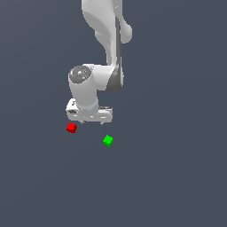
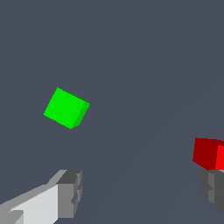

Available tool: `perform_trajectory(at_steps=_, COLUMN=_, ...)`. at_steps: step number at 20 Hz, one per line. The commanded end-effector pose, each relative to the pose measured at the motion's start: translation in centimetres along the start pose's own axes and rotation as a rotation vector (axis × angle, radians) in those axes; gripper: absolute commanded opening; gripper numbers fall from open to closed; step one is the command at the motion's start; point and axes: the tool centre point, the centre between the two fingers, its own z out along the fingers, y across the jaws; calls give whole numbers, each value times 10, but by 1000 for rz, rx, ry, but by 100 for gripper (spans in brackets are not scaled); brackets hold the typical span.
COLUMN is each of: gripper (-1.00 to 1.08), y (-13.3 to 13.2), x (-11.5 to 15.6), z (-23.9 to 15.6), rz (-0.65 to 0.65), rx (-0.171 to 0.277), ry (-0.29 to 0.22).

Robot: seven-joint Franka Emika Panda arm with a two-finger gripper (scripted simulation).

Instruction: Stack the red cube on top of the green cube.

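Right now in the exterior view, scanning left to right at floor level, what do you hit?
Red cube → green cube. They sit apart on the floor. The gripper hangs above and between them, so I leave it out of the floor order.

Red cube (image 2: 209, 153) and one hand finger (image 2: 214, 190) — seemingly edge-cropped, wrist view.
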Motion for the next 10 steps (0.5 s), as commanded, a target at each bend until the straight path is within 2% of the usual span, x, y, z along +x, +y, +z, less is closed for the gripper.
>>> perform_trajectory(at_steps=1, gripper=100, y=35, x=-6, z=12, rz=23, rx=2, ry=6)
perform_trajectory(at_steps=5, gripper=100, y=83, x=-13, z=31, rz=54, rx=7, ry=16)
perform_trajectory(at_steps=10, gripper=100, y=122, x=-19, z=46, rz=78, rx=13, ry=24)
